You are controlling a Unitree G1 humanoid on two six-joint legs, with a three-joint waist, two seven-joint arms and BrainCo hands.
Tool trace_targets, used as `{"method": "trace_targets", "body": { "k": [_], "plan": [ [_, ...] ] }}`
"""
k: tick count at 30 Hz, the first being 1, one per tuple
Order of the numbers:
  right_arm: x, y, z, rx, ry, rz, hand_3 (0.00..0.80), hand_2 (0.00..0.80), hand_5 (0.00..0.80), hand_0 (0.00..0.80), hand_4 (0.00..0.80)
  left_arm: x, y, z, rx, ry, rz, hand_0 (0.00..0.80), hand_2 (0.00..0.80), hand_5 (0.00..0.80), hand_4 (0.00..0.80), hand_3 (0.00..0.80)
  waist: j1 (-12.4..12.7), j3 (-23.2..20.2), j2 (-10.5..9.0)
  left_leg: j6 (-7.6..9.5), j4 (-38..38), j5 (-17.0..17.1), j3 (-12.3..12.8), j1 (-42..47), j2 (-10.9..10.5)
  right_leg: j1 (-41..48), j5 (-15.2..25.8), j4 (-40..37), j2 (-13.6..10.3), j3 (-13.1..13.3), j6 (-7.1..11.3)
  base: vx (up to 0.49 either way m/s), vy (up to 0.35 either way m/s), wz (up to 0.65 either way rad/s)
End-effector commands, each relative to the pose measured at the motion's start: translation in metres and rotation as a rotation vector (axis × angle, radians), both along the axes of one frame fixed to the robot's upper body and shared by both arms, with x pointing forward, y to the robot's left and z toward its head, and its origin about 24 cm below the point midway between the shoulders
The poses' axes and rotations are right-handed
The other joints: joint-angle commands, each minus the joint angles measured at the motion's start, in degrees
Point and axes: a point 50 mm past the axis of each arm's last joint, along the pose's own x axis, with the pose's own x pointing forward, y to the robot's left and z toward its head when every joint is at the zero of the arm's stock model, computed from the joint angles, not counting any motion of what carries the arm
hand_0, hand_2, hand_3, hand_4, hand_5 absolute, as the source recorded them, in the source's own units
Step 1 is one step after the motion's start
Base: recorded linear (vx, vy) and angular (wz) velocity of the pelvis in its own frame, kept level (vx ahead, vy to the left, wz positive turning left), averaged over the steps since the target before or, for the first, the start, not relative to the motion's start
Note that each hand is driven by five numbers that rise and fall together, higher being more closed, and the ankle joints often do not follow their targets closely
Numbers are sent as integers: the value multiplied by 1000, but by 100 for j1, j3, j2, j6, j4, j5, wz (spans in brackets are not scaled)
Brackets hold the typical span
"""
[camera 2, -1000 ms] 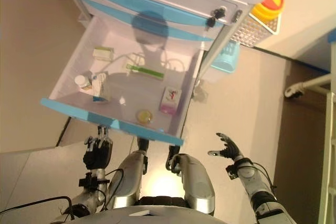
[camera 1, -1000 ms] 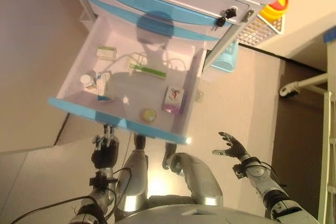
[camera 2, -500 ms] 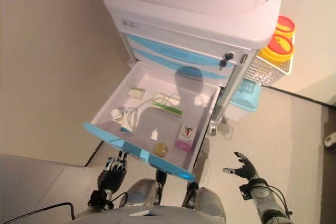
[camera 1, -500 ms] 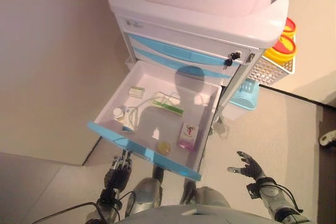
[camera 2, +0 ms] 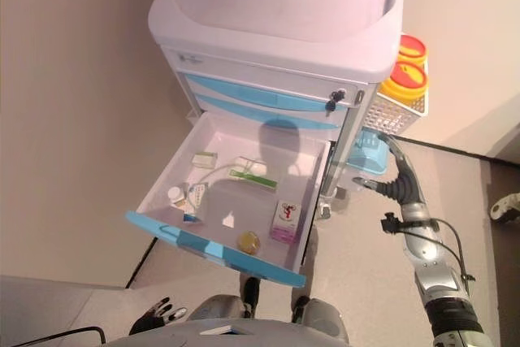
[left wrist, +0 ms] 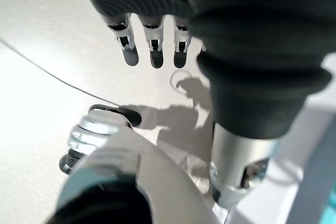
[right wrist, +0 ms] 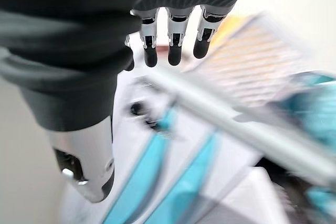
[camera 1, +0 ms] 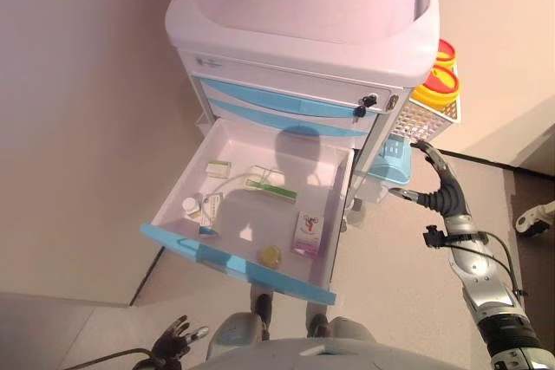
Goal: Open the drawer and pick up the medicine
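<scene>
The cart's lowest drawer [camera 1: 232, 261], blue-fronted, stands pulled out. Inside lie a pink and white medicine box [camera 1: 307, 233], a long green box [camera 1: 270, 188], a small white box [camera 1: 217, 167], a white bottle [camera 1: 190, 206], a blue and white box [camera 1: 208, 212] and a round yellow item [camera 1: 270, 256]. My right hand [camera 1: 440, 192] hangs open in the air to the right of the cart, level with the teal bin and holding nothing. Well below the drawer front, my left hand [camera 1: 174, 338] is open over the floor, its fingers [left wrist: 153, 51] straight.
The white cart [camera 1: 303, 32] has a tub top and two shut blue drawers with a key lock [camera 1: 368, 101]. A wire basket [camera 1: 427, 117] with yellow-red containers hangs on its right side, above a teal bin [camera 1: 393, 162]. A wall runs along the left.
The camera has tilted up, so more of the cart shows. My right hand rose from low beside the drawer to the cart's right side. My left hand sank away from the drawer front.
</scene>
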Motion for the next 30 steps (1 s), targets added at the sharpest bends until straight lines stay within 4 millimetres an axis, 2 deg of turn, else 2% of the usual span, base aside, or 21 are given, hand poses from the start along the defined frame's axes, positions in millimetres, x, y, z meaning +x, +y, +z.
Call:
{"method": "trace_targets", "body": {
  "k": [1,3,5,9,14,21,24,30],
  "plan": [
    [12,24,35,-135,-129,214,0,0,0,0,0,10,0,0,15,4,-27,0,0,0,0,0,83,26,-12,10,95,-584,43,130,-303,551,494,-1035,38,189,408,-12,38,-3],
    [18,43,37,-281,-65,329,0,0,0,0,0,8,-1,-1,15,23,-62,0,0,0,0,0,216,-21,-21,-16,-117,-465,21,141,-286,550,536,-1107,33,94,441,-25,30,7],
    [23,52,35,-400,-24,369,0,0,0,0,0,7,-2,-1,23,40,-105,0,0,0,0,0,300,-44,-42,-18,-171,-423,-30,114,-296,529,556,-1124,19,36,452,-23,18,10],
    [33,76,34,-617,-47,466,0,0,0,0,0,7,-4,-2,55,62,-222,0,0,0,0,0,451,-49,-87,5,-97,-454,-82,79,-335,529,559,-1110,-41,-36,453,15,27,25],
    [42,100,23,-855,-60,576,0,0,0,0,0,11,-1,-1,57,51,-183,0,0,0,0,0,719,-25,-122,46,-52,-479,-196,52,-370,566,558,-1094,-115,-162,475,10,6,11],
    [46,107,-12,-1042,75,661,0,0,0,0,0,12,6,1,96,67,-223,0,0,0,0,0,1057,-43,-156,20,-289,-347,-495,66,-369,629,569,-1132,-154,-470,506,-12,-36,28],
    [43,103,-34,-1096,151,677,0,0,0,0,0,13,7,2,97,64,-228,0,0,0,0,0,1189,-37,-154,8,-318,-341,-599,90,-394,691,553,-1164,-170,-566,496,1,-27,23],
    [35,97,-59,-1162,228,699,0,0,0,0,0,12,6,1,110,70,-295,0,0,0,0,0,1368,-38,-164,5,-338,-311,-747,48,-432,722,547,-1198,-166,-717,486,-1,-26,16]
  ]
}}
